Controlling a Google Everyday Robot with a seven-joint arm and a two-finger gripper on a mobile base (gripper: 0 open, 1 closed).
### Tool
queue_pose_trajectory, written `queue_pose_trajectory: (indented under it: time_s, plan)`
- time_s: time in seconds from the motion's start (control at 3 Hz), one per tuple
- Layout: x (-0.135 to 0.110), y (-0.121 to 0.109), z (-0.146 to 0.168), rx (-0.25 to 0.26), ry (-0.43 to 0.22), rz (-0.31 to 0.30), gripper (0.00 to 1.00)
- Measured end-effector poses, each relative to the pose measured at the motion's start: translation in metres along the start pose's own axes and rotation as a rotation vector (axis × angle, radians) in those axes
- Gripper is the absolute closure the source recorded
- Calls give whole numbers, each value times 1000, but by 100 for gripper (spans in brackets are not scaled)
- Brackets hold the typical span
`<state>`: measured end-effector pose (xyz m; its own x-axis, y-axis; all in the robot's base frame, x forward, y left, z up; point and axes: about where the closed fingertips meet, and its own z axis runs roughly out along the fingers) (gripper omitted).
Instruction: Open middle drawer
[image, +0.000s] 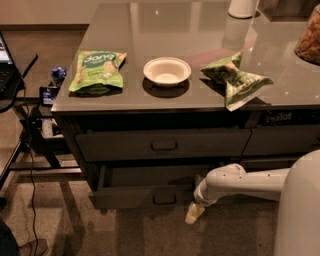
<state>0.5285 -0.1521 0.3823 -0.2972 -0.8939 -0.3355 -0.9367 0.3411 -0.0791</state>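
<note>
One relation governs the next move: the pull handle of the middle drawer lies to the left of the hand and slightly higher in the frame. Locate the middle drawer at lower centre, under the shut drawer of the table. Its front stands forward of the table face with the dark box visible behind it, so judge it partly open.

The long axis of the drawer front runs left to right across the frame, and the handle follows the same axis. Drawer travel runs toward the lower edge of the frame.

The hand hangs just off the right end of the drawer front, at the tip of the pale arm that enters from the right edge. It is apart from the handle. You cannot tell whether the hand is spread or pressed together. If further opening is required, expect to carry the hand leftward to the handle, then pull toward the lower edge.
</note>
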Motion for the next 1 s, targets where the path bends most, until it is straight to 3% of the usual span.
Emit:
queue_pose_trajectory:
  time_s: [0.67, 1.0]
  plan:
    - [8, 13, -7, -21, 14, 6, 0]
    - [33, 50, -32, -45, -22, 35, 0]
